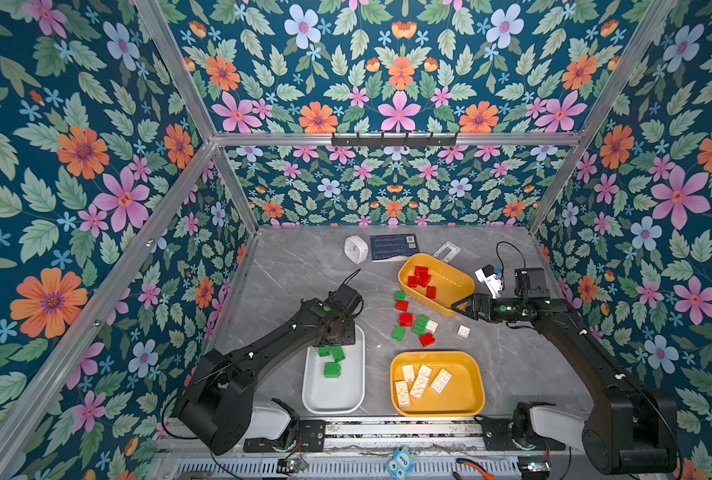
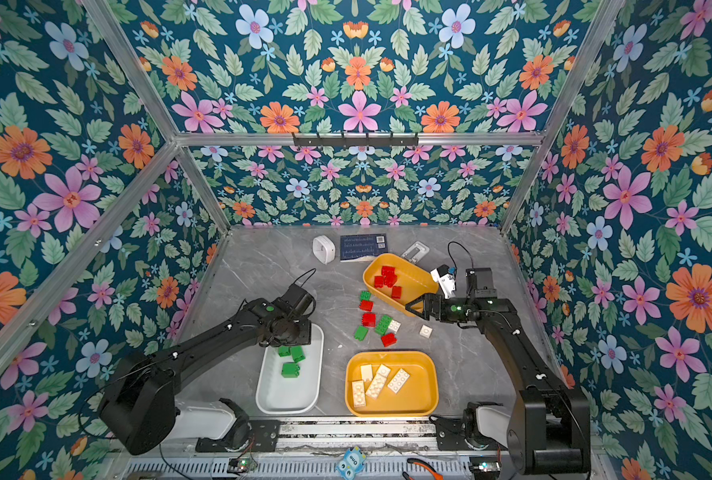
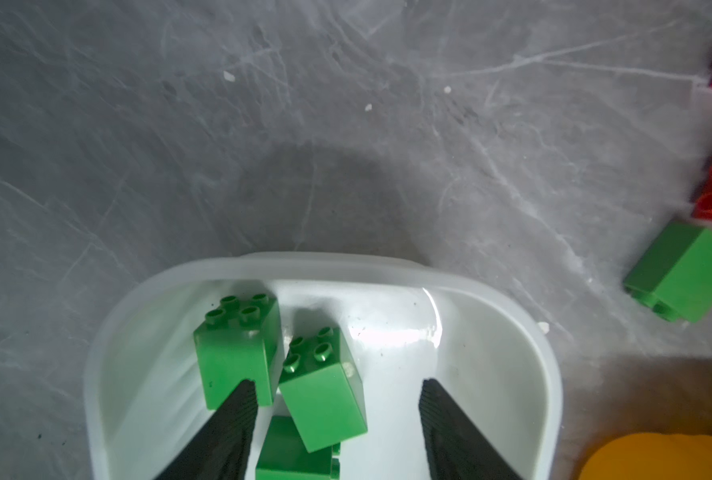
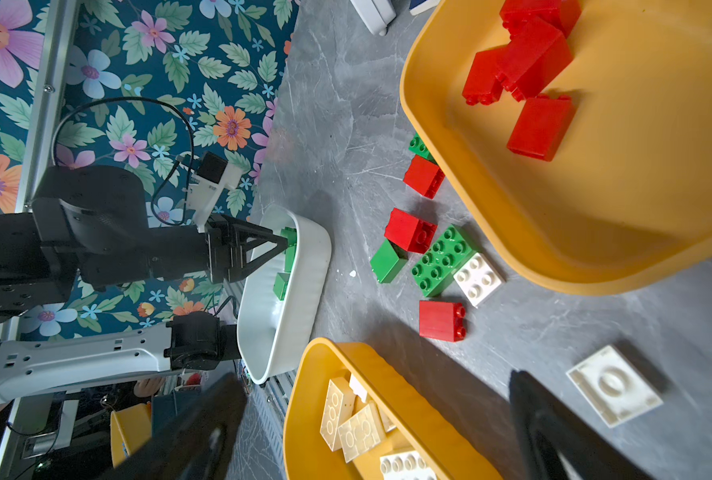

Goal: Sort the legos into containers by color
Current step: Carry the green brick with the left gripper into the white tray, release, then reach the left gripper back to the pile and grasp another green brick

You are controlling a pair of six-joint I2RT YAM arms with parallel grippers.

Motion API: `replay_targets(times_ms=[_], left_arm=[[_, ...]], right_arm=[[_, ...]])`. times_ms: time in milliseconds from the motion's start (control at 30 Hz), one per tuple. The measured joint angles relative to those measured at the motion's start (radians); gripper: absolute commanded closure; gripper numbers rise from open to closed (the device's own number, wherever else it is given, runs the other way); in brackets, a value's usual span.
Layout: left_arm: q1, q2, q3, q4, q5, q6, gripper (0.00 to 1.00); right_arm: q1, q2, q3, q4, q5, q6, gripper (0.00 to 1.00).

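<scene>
Green legos [image 1: 331, 369] lie at far end of white tub [image 1: 337, 395]; left gripper [image 3: 337, 383] angled down over them, jaws part-spread, empty. Right gripper [image 1: 459, 308] hovers over near rim of far yellow tub [image 1: 454, 282], spread wide, empty. Open table [image 1: 304, 282] far left.

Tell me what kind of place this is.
Probably a robot test or data-recording booth, not a home. A left arm and a right arm are mounted on a rail at the front of the table, and an aluminium frame carries printed floral walls.
</scene>
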Motion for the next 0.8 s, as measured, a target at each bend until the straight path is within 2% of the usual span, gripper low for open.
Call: replay_targets(times_ms=[267,600,800], left_arm=[[-0.011,0.049,0.207,-0.001,0.01,-0.012,0.31],[-0.072,0.375,0.493,0.093,0.072,0.035,0.31],[-0.083,0.533,0.561,0.195,0.121,0.071,0.32]], right_arm=[[0.0,-0.008,-0.003,0.001,0.004,0.001,0.01],[0.0,-0.003,0.007,0.008,0.013,0.02,0.01],[0.0,-0.015,-0.003,0.008,0.026,0.02,0.01]])
